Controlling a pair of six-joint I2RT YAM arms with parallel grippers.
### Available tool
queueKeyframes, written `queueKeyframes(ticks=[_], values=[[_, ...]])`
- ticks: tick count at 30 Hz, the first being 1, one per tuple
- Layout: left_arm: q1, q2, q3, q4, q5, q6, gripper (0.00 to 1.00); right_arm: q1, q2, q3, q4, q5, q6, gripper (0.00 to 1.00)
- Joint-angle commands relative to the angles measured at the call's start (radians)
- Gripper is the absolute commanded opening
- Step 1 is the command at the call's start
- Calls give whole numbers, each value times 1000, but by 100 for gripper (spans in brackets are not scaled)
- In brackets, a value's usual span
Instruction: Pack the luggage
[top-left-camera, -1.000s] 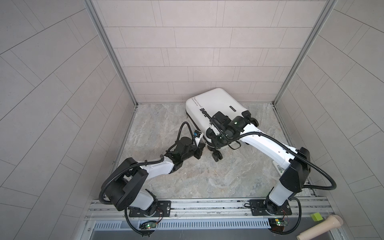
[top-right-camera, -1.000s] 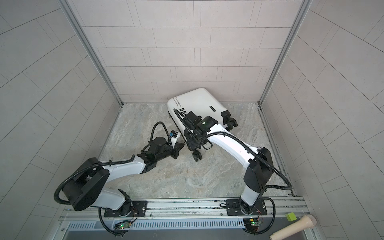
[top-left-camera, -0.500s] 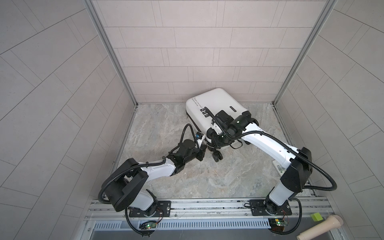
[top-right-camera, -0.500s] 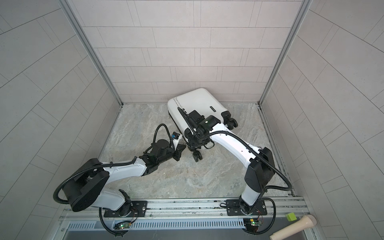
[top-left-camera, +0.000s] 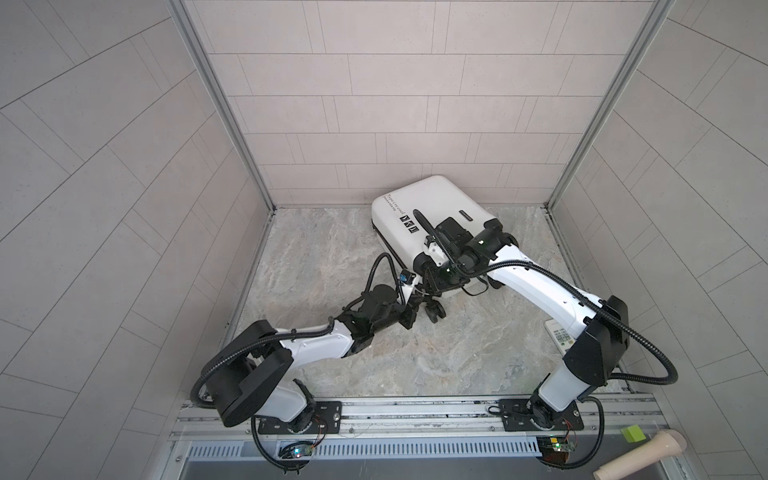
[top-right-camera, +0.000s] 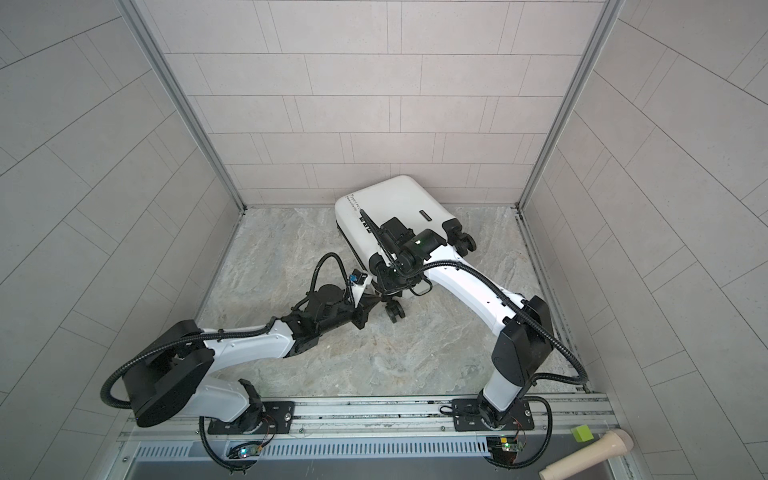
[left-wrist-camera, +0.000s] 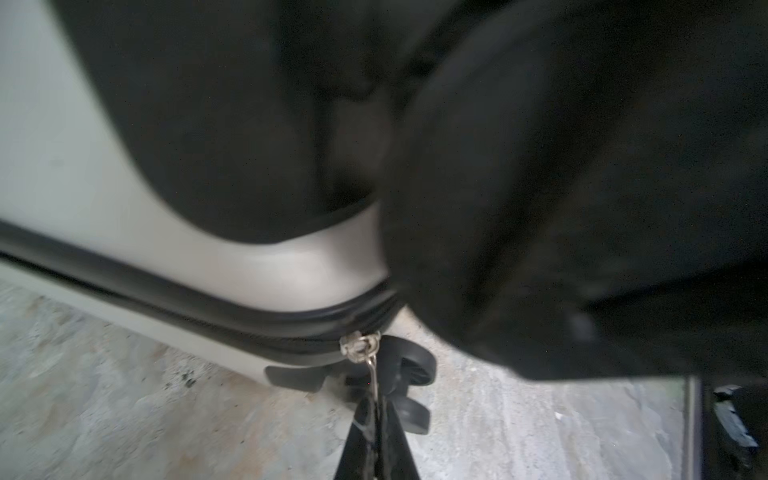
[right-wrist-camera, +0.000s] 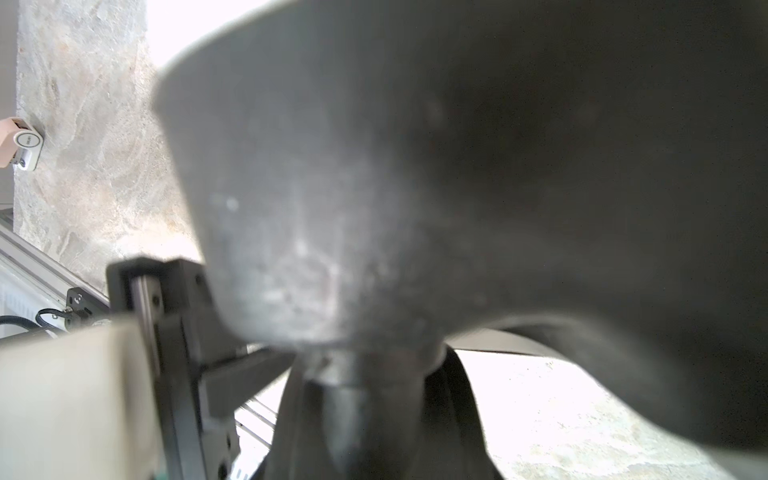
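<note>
Left claw (top-left-camera: 415, 308) sits low over the floor (top-left-camera: 332, 257) at the near corner of the luggage (top-left-camera: 419, 203), just beside a black wheel (top-left-camera: 435, 312); both top views agree. Luggage lies flat, lid down, white shell up, centre-right of the frame, its far end by the back wall. Right claw (top-left-camera: 436, 279) comes in from the right onto that same near corner. Its jaws are hidden under the wrist, so no reading from above.

Left wrist view: fingertips (left-wrist-camera: 395, 440) rise from the bottom centre, clenched on the thin metal zipper pull (left-wrist-camera: 372, 376). The pull hangs from the slider (left-wrist-camera: 359, 345), which rides the black zipper band (left-wrist-camera: 166, 291) just where the band bends round the corner, with the wheel right behind it. Whether the teeth on either side are joined is too blurred to say.

Right wrist view: a blurred dark-grey mass fills the centre and right, with marble showing at the upper left and lower right. Whether this claw is grasping or released cannot be told.

Judgement: the zipper run is the step in hand. The next move likely calls for drawing the slider round the corner in line with the band, not outward, while the case is braced against sliding or rolling.
</note>
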Motion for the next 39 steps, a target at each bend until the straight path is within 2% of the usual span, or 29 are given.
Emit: queueKeyframes(ticks=[1, 24, 26, 30, 33, 36, 39], values=[[-51, -49, 23, 69, 161, 27, 0, -21, 0, 49, 180, 95, 26, 0], [-117, 37, 30, 201, 55, -11, 0, -49, -22, -81, 242, 106, 64, 1], [-117, 31, 26, 198, 42, -16, 0, -53, -38, -89, 246, 103, 63, 9], [-117, 13, 12, 182, 12, -20, 0, -56, -83, -115, 254, 104, 61, 35], [-117, -14, 0, 157, -40, -24, 20, -55, -120, -136, 251, 113, 57, 54], [-117, -63, -5, 100, -104, -23, 43, -62, -168, -163, 249, 131, 51, 66], [-117, -114, -2, 21, -140, -15, 55, -74, -213, -190, 248, 146, 48, 73]])
